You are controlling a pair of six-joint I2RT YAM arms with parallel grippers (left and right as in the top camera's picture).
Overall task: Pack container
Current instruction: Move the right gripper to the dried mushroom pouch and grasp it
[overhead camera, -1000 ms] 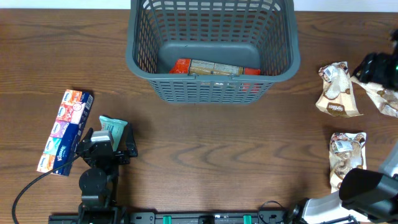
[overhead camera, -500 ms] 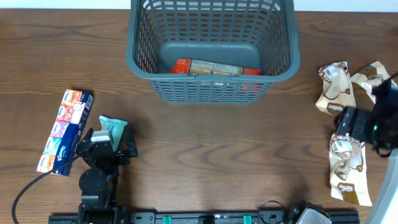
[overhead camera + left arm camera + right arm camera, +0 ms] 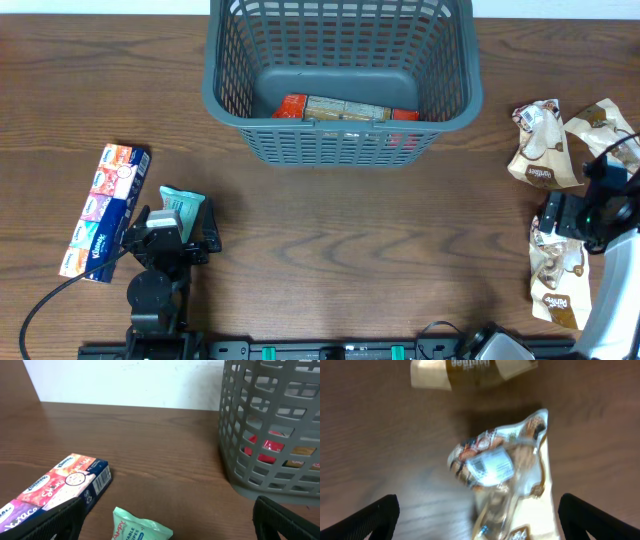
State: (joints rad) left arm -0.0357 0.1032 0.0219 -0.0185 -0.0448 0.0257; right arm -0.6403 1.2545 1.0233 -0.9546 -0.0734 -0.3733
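Container (image 3: 340,150) far centre with red pack (image 3: 292,106) inside, left gripper (image 3: 165,521) near left, jaws spread wide at green wipes pack (image 3: 141,530), right gripper (image 3: 480,517) far right, jaws spread wide over tan snack pack (image 3: 502,470).

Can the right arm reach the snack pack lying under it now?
Probably yes: the right claw is open directly above the snack pack, which lies flat on the table with nothing covering it.
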